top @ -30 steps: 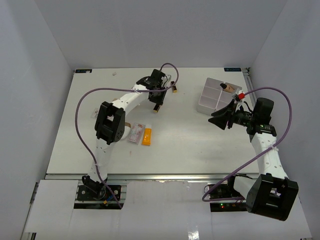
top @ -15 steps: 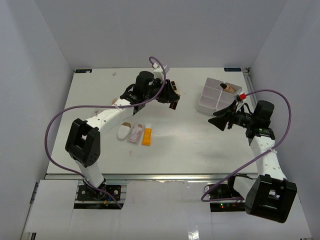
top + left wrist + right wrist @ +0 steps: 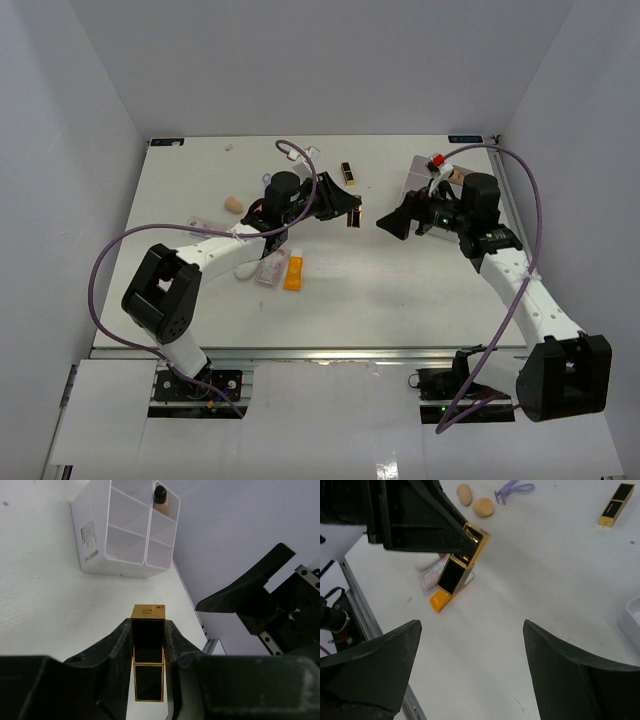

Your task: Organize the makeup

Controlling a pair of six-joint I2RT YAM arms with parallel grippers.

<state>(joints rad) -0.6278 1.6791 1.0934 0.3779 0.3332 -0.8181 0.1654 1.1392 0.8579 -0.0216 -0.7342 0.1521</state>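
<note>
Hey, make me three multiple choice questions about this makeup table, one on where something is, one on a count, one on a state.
1. Where is the beige bottle? A, in a compartment of the white tray. B, lying on the table. C, in the left hand.
2. How many black-gold lipstick tubes show? A, one. B, two. C, four.
3. How is the right hand? A, open and empty. B, shut and empty. C, shut on the tray.
Answers: 1 A, its dark cap shows in a corner tray compartment. 2 B, the held lipstick tube sits in the left hand and the loose lipstick tube lies on the table. 3 A, its fingers stand wide apart with nothing between them.
</note>
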